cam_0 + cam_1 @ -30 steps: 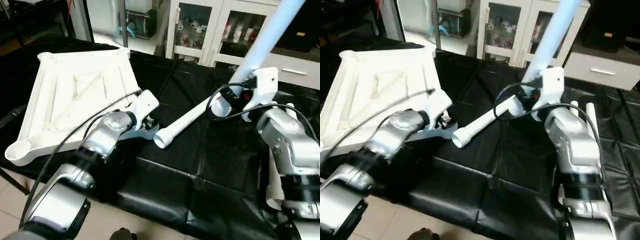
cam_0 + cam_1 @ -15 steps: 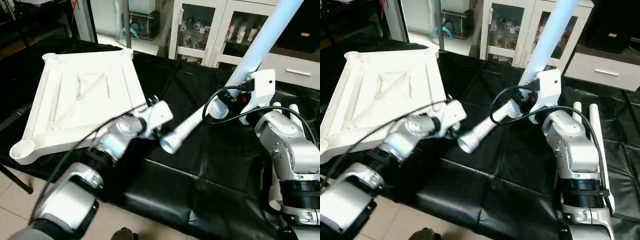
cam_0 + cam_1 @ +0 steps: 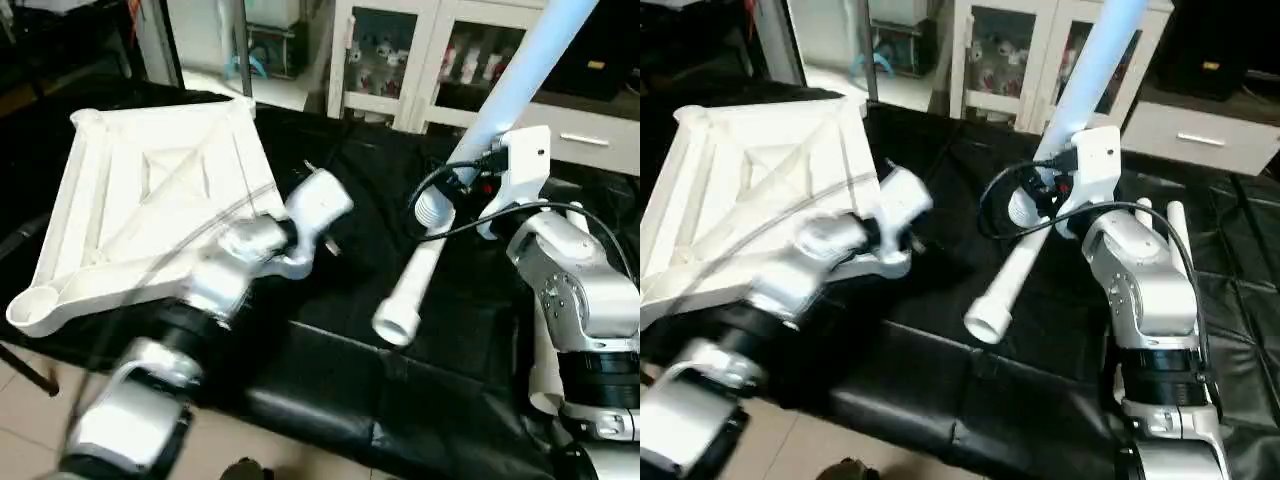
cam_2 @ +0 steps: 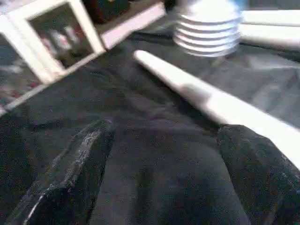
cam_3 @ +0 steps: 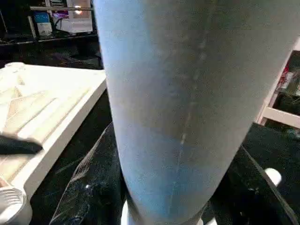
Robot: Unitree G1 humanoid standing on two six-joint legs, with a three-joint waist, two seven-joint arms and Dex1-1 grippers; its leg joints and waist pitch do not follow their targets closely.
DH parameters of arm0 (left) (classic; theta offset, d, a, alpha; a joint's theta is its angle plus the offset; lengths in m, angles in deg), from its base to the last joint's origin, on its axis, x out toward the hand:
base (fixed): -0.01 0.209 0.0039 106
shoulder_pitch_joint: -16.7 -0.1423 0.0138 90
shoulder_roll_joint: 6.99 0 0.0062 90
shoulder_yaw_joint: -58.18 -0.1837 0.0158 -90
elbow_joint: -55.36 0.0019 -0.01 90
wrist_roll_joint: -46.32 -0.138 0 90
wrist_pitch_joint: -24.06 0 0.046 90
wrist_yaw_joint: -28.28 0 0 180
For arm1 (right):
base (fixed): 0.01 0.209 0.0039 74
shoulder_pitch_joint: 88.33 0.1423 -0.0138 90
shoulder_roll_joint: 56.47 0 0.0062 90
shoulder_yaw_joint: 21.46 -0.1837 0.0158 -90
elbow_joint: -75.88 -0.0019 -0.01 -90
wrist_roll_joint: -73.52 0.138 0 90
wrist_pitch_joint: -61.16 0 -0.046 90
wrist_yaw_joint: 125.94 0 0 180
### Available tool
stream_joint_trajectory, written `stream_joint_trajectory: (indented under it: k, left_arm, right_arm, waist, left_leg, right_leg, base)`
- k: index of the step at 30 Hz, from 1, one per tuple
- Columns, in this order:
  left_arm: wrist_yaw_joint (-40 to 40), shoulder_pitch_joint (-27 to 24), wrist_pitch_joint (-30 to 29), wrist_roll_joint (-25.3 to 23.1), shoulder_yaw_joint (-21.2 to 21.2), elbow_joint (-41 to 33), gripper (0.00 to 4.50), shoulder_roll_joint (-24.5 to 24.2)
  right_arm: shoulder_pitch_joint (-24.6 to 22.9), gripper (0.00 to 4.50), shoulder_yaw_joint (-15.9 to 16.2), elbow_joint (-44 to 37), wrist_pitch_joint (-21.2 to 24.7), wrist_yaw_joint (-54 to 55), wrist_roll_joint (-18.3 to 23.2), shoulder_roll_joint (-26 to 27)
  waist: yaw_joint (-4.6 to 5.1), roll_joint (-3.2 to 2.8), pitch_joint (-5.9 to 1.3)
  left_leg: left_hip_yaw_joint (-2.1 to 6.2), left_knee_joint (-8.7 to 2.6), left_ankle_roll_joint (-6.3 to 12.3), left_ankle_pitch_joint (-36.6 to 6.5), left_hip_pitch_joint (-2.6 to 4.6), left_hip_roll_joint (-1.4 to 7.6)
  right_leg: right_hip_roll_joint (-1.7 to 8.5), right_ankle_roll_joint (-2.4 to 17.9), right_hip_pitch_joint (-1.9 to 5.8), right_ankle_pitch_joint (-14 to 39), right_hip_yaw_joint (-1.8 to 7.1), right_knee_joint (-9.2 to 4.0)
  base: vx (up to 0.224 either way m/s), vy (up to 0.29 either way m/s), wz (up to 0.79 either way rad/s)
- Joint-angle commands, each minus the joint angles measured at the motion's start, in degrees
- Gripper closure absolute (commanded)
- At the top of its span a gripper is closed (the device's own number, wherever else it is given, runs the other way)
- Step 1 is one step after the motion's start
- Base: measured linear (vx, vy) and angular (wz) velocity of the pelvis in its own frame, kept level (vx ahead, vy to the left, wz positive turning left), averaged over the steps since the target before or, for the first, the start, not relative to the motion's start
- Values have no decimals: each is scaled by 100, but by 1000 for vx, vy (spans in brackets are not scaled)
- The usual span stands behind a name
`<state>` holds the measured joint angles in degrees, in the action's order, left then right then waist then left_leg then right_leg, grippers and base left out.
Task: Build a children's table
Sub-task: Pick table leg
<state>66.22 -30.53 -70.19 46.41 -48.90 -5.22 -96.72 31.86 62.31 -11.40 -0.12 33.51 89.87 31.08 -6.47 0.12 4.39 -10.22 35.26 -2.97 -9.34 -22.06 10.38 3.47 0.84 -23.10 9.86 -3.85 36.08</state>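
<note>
At the right of the head view, the right end effector (image 3: 470,190) is clamped around a leg (image 3: 505,95). The leg slants from its threaded end right of centre, above the black bench (image 3: 330,390), up past the top right corner. The right wrist view looks along this tube, with dark fingers (image 5: 86,187) pressed to either side of it.

Left of centre, the left end effector (image 4: 164,164) hangs over the bench with its fingers spread apart and nothing between them. It sits between the held leg and the top (image 3: 150,200), just beside the top's near edge. Its wrist view shows another leg (image 4: 206,101) lying on the black cover ahead.

The top lies upside down at upper left of the bench, ribbed side up. The round socket (image 3: 35,305) at its near corner is empty, and no leg stands in any socket that can be seen. At least two more legs (image 3: 1155,215) lie side by side at the right, partly behind the right arm.

By my reading the build has barely begun: one leg is in hand but not seated, so all the legs are yet to fit.

At the far edge stands a cabinet (image 3: 400,55) with glass doors. No brand, label or writing can be read anywhere.
</note>
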Motion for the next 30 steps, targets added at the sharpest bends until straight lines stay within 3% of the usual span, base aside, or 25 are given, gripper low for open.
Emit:
stream_joint_trajectory:
  k: [1,2,5,6,7,8,10,11,13,14,16,17,19,20,21,22,23,24,25,26,27,28,29,30]
  left_arm:
    - [-56,-152,76,-196,134,-40,32,-333]
    - [-56,-152,76,-196,134,-40,21,-333]
    - [420,-503,-75,-240,200,100,5,-1050]
    - [514,-560,-99,-240,184,115,5,-1125]
    - [616,-633,-132,-251,172,103,5,-1194]
    - [613,-694,-130,-254,202,167,5,-1226]
    - [569,-753,-89,-266,230,298,0,-1250]
    - [558,-758,-48,-249,244,356,0,-1246]
    - [352,-704,65,-203,382,564,0,-1205]
    - [137,-754,90,52,696,392,0,-1082]
    - [110,-815,73,234,849,224,0,-1024]
    - [-120,-926,-66,387,1058,-85,0,-947]
    - [-672,-1228,-77,559,1454,-750,0,-760]
    - [-868,-1315,-108,534,1537,-918,0,-701]
    - [-1300,-1561,-137,468,1696,-1355,0,-536]
    - [-1381,-1616,-136,454,1721,-1447,0,-499]
    - [-1736,-1878,-198,357,1782,-1824,0,-305]
    - [-1931,-2031,-262,283,1787,-2006,0,-170]
    - [-1931,-2031,-262,283,1787,-2006,0,-170]
    - [-2115,-2258,-130,160,1714,-2157,0,-17]
    - [-2195,-2359,-74,108,1681,-2225,0,51]
    - [-2248,-2471,-65,84,1649,-2299,0,109]
    - [-2357,-2631,-40,58,1634,-2360,0,197]
    - [-2438,-2773,-54,53,1644,-2390,0,256]
  right_arm:
    - [-5,267,-8,-78,20,-14,24,7]
    - [-5,267,-8,-78,20,-14,24,7]
    - [-110,267,119,-192,130,-194,135,70]
    - [-129,267,152,-218,153,-247,158,70]
    - [-152,267,192,-255,180,-307,185,66]
    - [-183,267,271,-302,241,-456,258,55]
    - [-225,267,378,-364,321,-663,361,47]
    - [-246,267,396,-396,346,-695,388,51]
    - [-290,267,434,-444,379,-708,419,95]
    - [-375,267,449,-516,395,-649,412,147]
    - [-428,267,451,-562,399,-622,404,176]
    - [-524,267,434,-674,425,-507,387,230]
    - [-760,267,378,-934,493,-263,397,368]
    - [-842,267,388,-1008,481,-162,330,392]
    - [-1089,267,429,-1160,347,166,60,462]
    - [-1145,267,440,-1187,304,245,-10,478]
    - [-1461,267,535,-1292,-7,638,-439,541]
    - [-1672,267,611,-1342,-250,862,-727,570]
    - [-1672,267,611,-1342,-250,862,-727,570]
    - [-1915,267,618,-1428,-264,975,-807,618]
    - [-2022,267,620,-1467,-266,1025,-840,639]
    - [-2107,267,608,-1511,-203,1063,-830,657]
    - [-2197,267,510,-1564,-152,1112,-716,763]
    - [-2243,267,393,-1627,-128,1101,-534,884]
  waist:
    - [14,51,-489]
    - [32,39,-488]
    - [28,59,-498]
    - [58,60,-492]
    - [76,64,-485]
    - [80,85,-483]
    - [44,45,-468]
    - [45,92,-461]
    - [-4,61,-453]
    - [-14,19,-460]
    - [-23,54,-470]
    - [-31,-4,-469]
    - [-16,13,-484]
    - [-14,-17,-476]
    - [-3,-27,-485]
    - [7,19,-474]
    - [8,17,-471]
    - [-9,3,-465]
    - [-46,44,-460]
    - [-139,-102,-480]
    - [-150,-22,-473]
    - [-230,41,-428]
    - [-259,6,-434]
    - [-258,8,-431]
  left_leg:
    - [129,-442,-120,-1430,139,254]
    - [137,-449,-132,-1426,130,258]
    - [139,-449,-140,-1410,148,256]
    - [140,-463,-136,-1370,123,257]
    - [123,-466,-148,-1419,155,260]
    - [126,-465,-141,-1443,152,261]
    - [129,-472,-183,-1627,198,291]
    - [119,-479,-181,-1653,198,289]
    - [135,-493,-246,-1772,204,295]
    - [155,-504,-317,-1863,210,303]
    - [153,-503,-363,-1907,213,309]
    - [169,-507,-384,-1942,208,307]
    - [169,-514,-417,-1908,179,332]
    - [167,-498,-361,-1949,167,294]
    - [171,-499,-376,-1939,157,306]
    - [161,-507,-352,-1854,146,309]
    - [149,-496,-331,-1866,153,284]
    - [118,-478,-253,-1856,120,266]
    - [96,-413,-17,-1711,85,221]
    - [175,-252,249,-1417,64,219]
    - [169,-184,370,-1303,25,235]
    - [279,23,548,-1060,-81,256]
    - [346,135,594,-972,-111,286]
    - [400,230,637,-930,-169,294]
  right_leg:
    - [505,805,240,1800,284,-506]
    - [506,803,244,1781,289,-491]
    - [524,791,229,1815,291,-483]
    - [517,770,239,1768,298,-463]
    - [502,774,201,1776,304,-479]
    - [506,790,210,1793,302,-475]
    - [531,836,164,1957,311,-503]
    - [523,833,159,1988,307,-516]
    - [539,804,147,2012,317,-514]
    - [544,805,155,1992,310,-497]
    - [558,876,158,1865,310,-488]
    - [564,897,162,1844,308,-483]
    - [562,981,195,1565,310,-445]
    - [557,981,199,1652,302,-471]
    - [545,964,211,1625,307,-456]
    - [523,914,204,1592,305,-484]
    - [519,870,196,1705,308,-501]
    - [605,823,221,1938,360,-551]
    - [755,807,276,2266,445,-630]
    - [1018,801,319,2615,597,-727]
    - [1123,761,351,2708,678,-806]
    - [1429,699,425,3249,827,-918]
    - [1584,687,432,3521,892,-960]
    - [1697,651,456,3739,935,-993]
  base:
    - [0,0,0]
    - [0,0,0]
    - [0,0,0]
    - [0,0,0]
    - [0,0,0]
    - [0,0,0]
    - [0,0,0]
    - [0,0,0]
    - [0,0,0]
    - [0,0,0]
    - [0,0,0]
    - [0,0,0]
    - [0,0,0]
    - [0,0,0]
    - [0,0,0]
    - [0,0,0]
    - [0,0,0]
    - [0,0,0]
    - [0,0,0]
    - [0,0,0]
    - [0,0,0]
    - [-5,75,-6]
    - [-5,75,-6]
    - [7,140,-16]
